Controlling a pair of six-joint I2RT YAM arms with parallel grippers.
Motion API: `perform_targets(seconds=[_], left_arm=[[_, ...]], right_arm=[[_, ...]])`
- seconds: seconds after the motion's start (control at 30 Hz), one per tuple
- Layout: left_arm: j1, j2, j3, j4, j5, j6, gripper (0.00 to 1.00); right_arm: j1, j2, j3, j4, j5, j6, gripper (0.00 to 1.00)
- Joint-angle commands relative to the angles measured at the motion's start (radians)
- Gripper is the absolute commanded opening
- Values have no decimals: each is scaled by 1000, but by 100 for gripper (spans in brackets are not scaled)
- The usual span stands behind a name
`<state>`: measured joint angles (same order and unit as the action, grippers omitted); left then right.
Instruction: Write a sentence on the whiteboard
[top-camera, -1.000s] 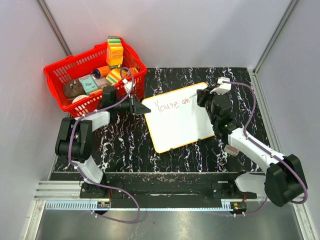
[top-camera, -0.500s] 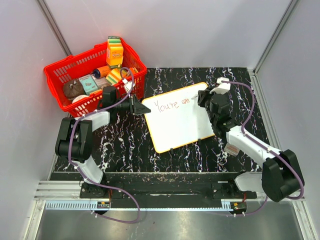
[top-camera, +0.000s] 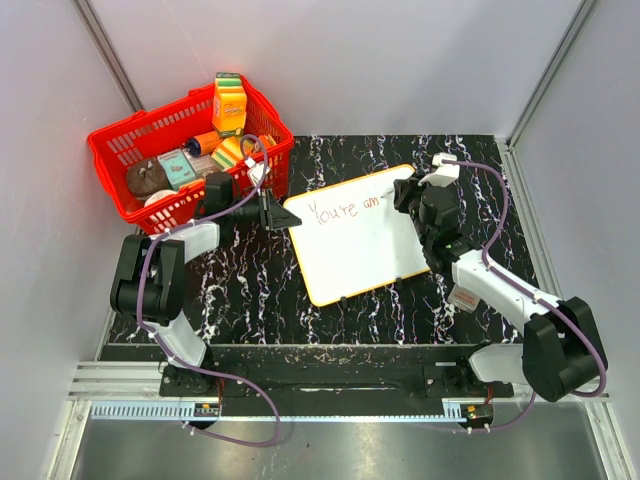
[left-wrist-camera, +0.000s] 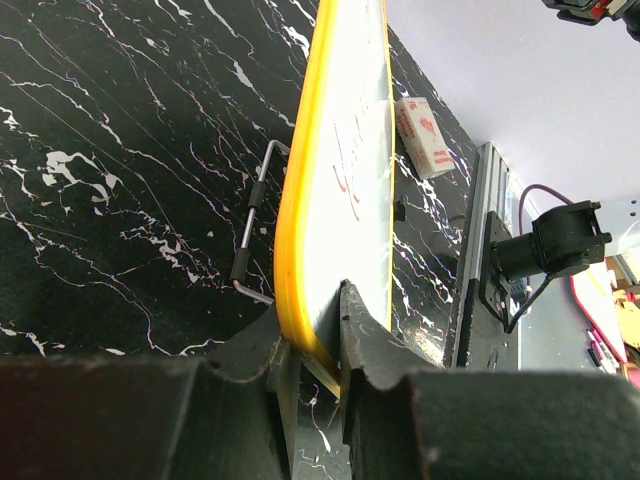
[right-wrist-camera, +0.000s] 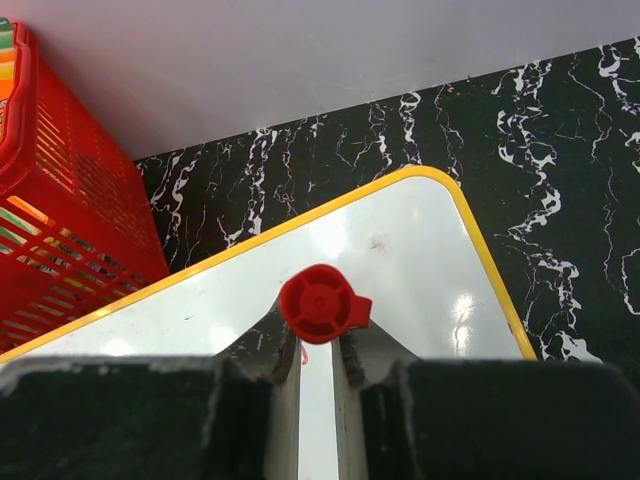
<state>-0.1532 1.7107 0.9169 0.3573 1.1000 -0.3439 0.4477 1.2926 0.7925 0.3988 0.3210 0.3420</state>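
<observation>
Tabletop (top-camera: 240, 290) unchanged; the sentence (top-camera: 345, 208) has lengthened rightward.

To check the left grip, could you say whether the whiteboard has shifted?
No. The whiteboard lies exactly where it did relative to the basket, top view.

Top view overhead, 2 wrist views close, all sharing whiteboard (top-camera: 357, 256)

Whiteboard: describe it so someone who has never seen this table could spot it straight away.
On the black marbled table, just right of the red basket, the whiteboard sits between the two arms, one corner pinched by the left gripper. It is the only flat white panel there, rimmed in yellow, with red handwriting near its far edge.
</observation>
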Motion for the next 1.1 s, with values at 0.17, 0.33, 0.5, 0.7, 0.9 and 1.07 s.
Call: perform_targets(seconds=[0.17, 0.33, 0.5, 0.7, 0.9, 1.07], left_arm=[[-51, 41, -27, -57, -57, 213, 0], [-52, 41, -27, -58, -57, 214, 0], [-51, 41, -27, -58, -60, 214, 0], [-51, 40, -30, -58, -58, 215, 0], [-51, 40, -29, -60, -60, 215, 0], [-51, 40, -29, -60, -58, 215, 0]], right_arm=[[-7, -13, -15, -3, -45, 15, 0], [-7, -35, -39, -14, -40, 12, 0], [-7, -55, -62, -20, -20, 12, 0], [-7, -26, -38, -15, 15, 6, 0], [-12, -9, -10, -5, 27, 0, 0], [-15, -9, 5, 5, 33, -5, 0]])
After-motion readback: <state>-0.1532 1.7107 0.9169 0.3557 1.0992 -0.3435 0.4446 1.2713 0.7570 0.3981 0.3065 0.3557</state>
